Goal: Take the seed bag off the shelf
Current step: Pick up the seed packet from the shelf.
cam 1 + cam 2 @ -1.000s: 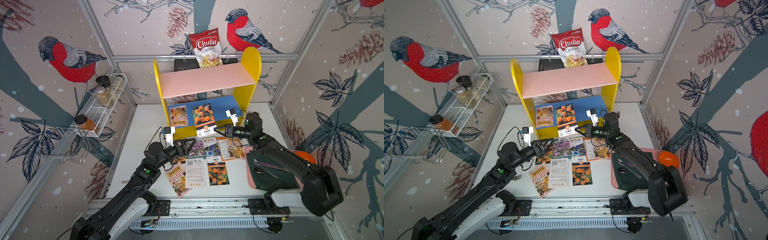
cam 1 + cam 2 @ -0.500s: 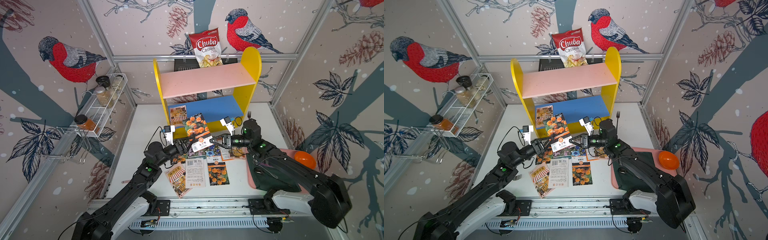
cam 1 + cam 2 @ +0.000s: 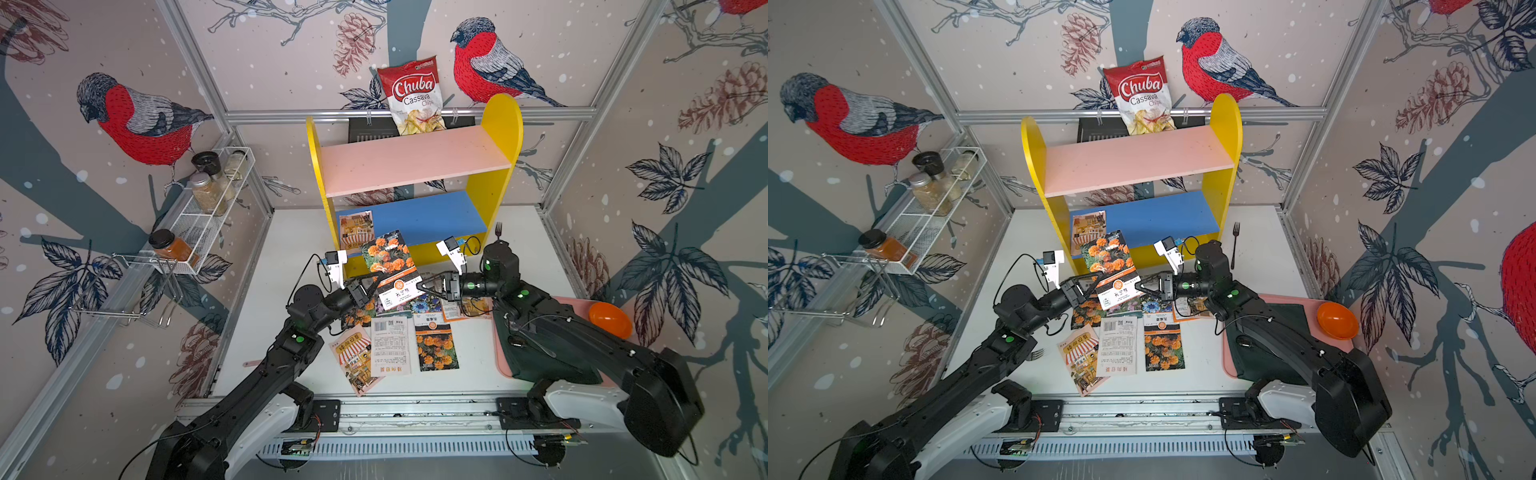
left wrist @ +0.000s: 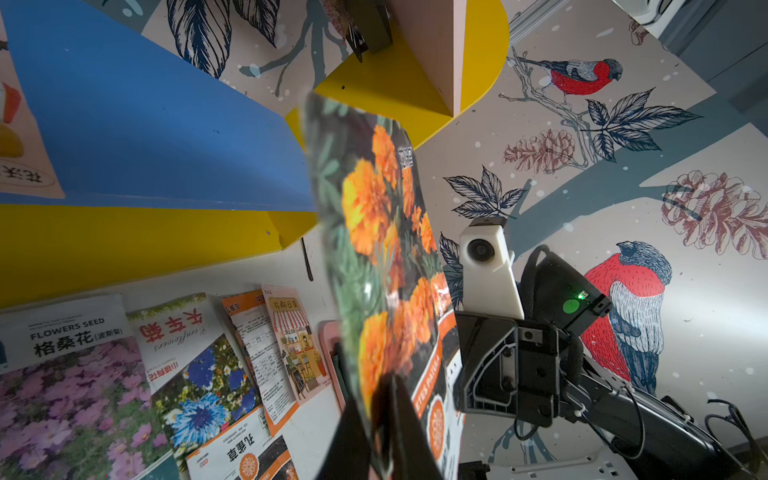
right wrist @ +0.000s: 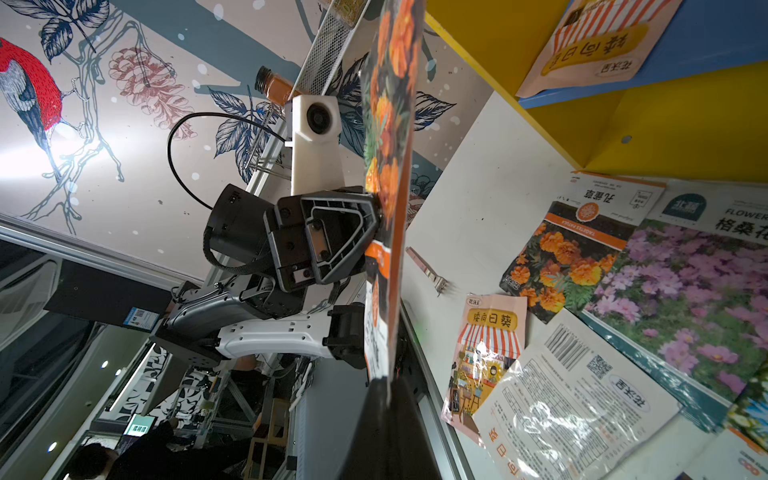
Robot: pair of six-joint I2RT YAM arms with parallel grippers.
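Found seed bag (image 3: 390, 266) held off the table (image 3: 299, 245), just in front of the shelf (image 3: 496, 137), shelf at 12 o'clock of it. Noted left gripper (image 3: 371, 286) pinched narrow on the bag's edge at 8 o'clock, and right gripper (image 3: 420, 286) pinched narrow on it at 4 o'clock. Saw a second bag (image 3: 355, 227) lying on the blue board (image 3: 436, 216). Could not confirm from above whether the held bag touched the shelf front; appeared clear.
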